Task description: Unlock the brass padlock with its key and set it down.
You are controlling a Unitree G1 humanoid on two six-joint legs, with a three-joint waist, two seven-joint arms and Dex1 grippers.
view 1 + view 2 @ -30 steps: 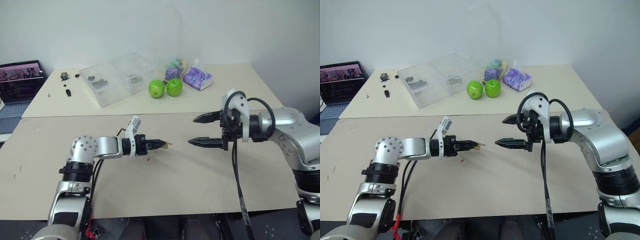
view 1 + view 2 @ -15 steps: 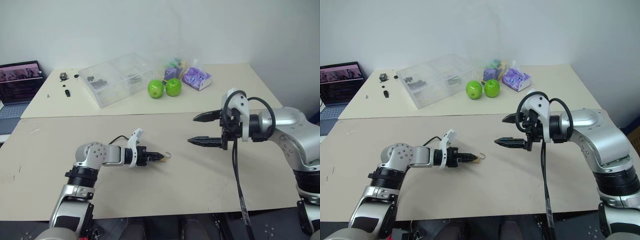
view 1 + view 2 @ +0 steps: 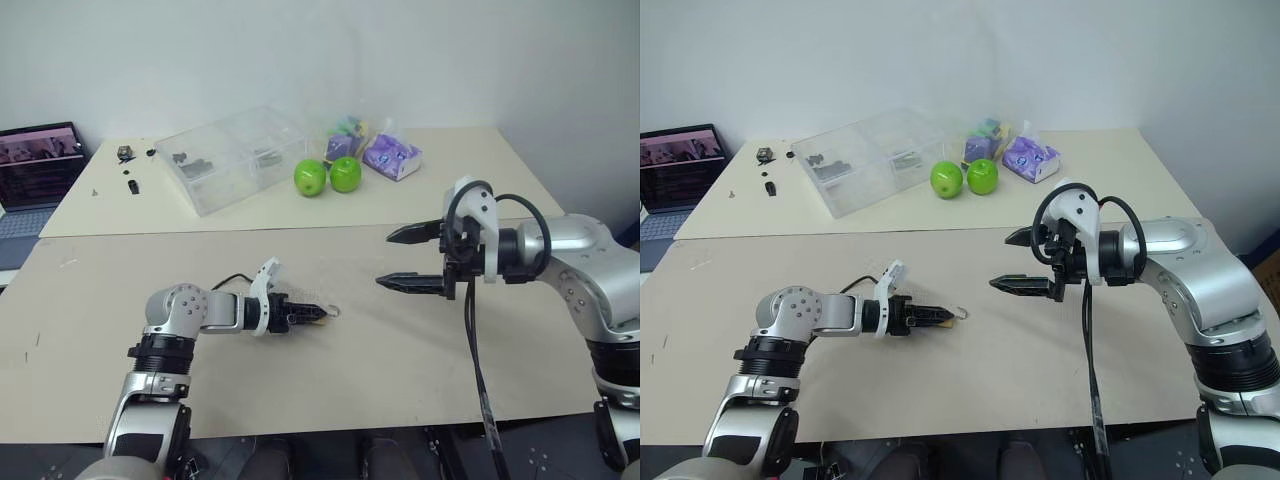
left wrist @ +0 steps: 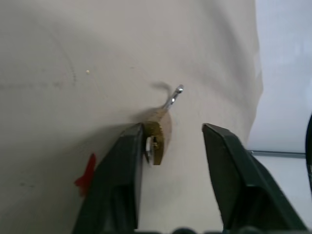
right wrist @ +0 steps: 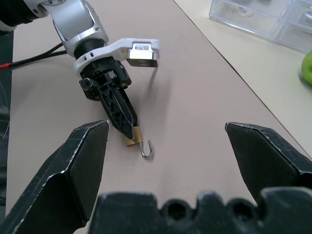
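The brass padlock (image 4: 159,138) lies on the beige table (image 3: 420,360) with its silvery shackle (image 4: 173,96) swung open and pointing away. My left gripper (image 4: 173,130) is low over the table and open. One of its fingers (image 4: 127,170) touches the lock body, and the other stands clear of it. In the head views the lock (image 3: 326,312) sits right at the left gripper's tips (image 3: 314,314). My right gripper (image 3: 385,260) hovers open to the lock's right, well above the table. The key cannot be clearly made out.
On the far table stand a clear plastic box (image 3: 235,155), two green apples (image 3: 311,178) and purple packets (image 3: 393,156). A laptop (image 3: 38,165) sits at the far left. A small red speck (image 4: 87,171) lies beside the left fingers.
My left gripper has sunk to the table and opened, so the padlock now rests on the surface. The right arm has not moved.
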